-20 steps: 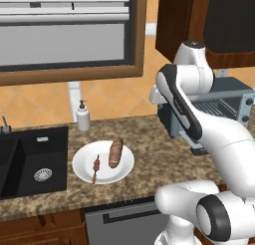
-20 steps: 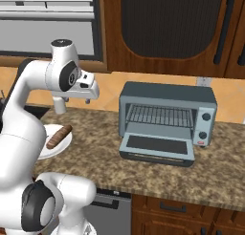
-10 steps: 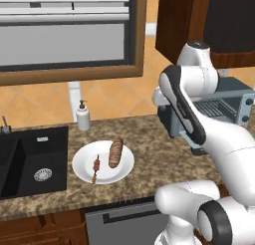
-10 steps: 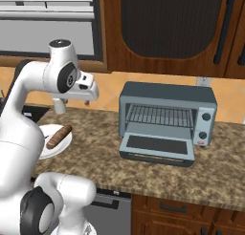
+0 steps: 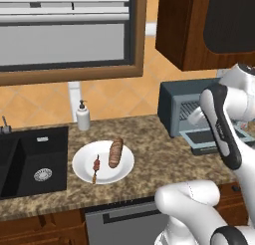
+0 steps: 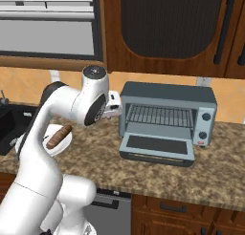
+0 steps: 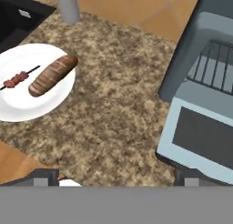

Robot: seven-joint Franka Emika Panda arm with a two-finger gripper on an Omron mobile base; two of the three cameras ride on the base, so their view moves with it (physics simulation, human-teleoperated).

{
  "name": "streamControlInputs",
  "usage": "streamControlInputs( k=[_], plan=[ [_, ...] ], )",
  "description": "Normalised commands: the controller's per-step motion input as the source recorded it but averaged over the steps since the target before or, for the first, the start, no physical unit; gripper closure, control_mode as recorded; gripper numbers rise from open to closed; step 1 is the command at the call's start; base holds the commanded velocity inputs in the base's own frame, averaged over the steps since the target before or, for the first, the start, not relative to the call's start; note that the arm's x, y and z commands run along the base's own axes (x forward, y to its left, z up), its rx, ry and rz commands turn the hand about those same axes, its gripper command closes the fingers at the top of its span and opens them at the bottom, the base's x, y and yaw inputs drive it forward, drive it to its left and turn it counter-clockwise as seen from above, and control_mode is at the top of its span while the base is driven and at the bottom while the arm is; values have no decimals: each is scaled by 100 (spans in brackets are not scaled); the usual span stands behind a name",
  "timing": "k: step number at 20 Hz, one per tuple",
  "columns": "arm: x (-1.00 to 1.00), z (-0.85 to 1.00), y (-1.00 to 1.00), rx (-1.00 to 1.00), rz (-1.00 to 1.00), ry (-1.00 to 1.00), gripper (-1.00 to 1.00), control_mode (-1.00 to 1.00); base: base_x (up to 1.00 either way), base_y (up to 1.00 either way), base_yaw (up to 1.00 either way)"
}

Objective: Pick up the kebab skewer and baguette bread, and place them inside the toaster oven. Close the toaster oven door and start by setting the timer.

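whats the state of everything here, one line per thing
toaster oven: on the counter, rack bare
toaster oven door: folded down, open
kebab skewer: lying on the plate, untouched
baguette bread: lying on the plate beside the skewer
plate: on the counter by the sink
gripper: open, holding nothing, above the counter between plate and oven
soap dispenser: upright behind the plate

We note even, bright rendered light; soft faint shadows under plate [image 5: 79,172]; no glare; hand view slightly pixelated.
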Motion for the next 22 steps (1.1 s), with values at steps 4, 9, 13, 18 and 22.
streamControlInputs(
  k=[4,9,13,18,22],
  plan=[
    [1,-47,-69,-1,0,-39,-100,-100,0,0,0],
    [21,-13,-74,3,9,-19,-100,-100,0,0,0],
    [43,-22,-62,8,9,-28,-100,-100,0,0,0],
    [57,-6,-42,11,11,-25,-100,-100,0,0,0],
    [45,-7,-35,2,7,-19,-100,-100,0,0,0]
  ],
)
